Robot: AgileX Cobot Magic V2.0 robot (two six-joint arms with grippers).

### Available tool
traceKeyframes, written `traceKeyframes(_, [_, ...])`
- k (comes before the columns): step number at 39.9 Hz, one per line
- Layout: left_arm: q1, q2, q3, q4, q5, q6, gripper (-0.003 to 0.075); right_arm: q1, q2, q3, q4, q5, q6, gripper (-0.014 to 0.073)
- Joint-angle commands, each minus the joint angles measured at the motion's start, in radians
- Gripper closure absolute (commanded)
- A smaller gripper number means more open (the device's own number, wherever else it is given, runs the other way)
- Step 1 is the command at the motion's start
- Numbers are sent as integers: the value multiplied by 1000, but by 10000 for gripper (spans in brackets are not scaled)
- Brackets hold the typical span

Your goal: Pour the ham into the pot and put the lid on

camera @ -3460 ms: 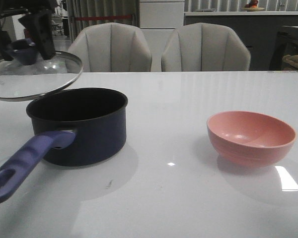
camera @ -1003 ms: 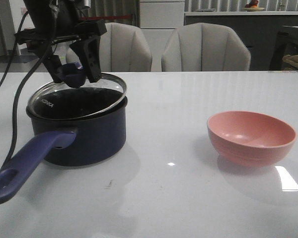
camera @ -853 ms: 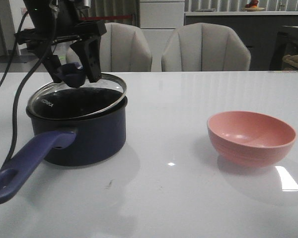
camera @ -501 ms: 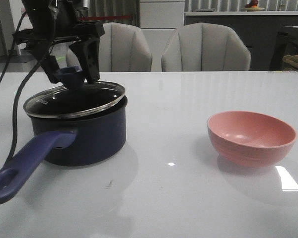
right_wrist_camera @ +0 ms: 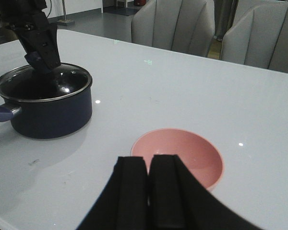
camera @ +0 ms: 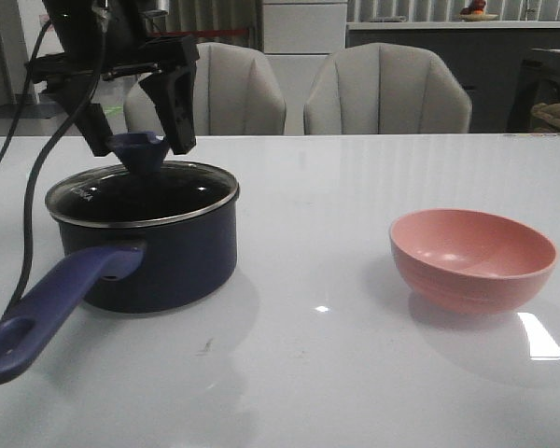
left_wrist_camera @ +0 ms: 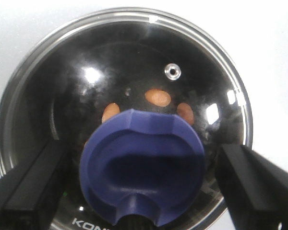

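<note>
Fingers of my left gripper (camera: 138, 131) stand spread either side of the lid's blue knob, not clamping it. That lid (camera: 142, 194) sits level on the pot (camera: 147, 241) near the bench's left edge, with ham (left_wrist_camera: 158, 97) visible through the glass. Right of it, the pink bowl (camera: 472, 259) looks empty. My right gripper (right_wrist_camera: 149, 191) is pressed closed, empty. I judge only the withdrawal remains.
</note>
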Motion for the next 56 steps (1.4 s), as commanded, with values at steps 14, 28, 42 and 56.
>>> traceKeyframes(14, [-7,-132,-44,30,28,3,82,0,6,-27,1,-68,-11,446])
traceKeyframes(28, [-7,-435,167,184,-24,3,83,0,6,-27,1,-68,-11,446])
traceKeyframes(42, [-3,-831,575,189,-316,3,83,0,6,-27,1,-68,-11,446])
traceKeyframes(56, [-3,-1322,1053,191,-637,3,83,0,6,-27,1,-68,-11,446])
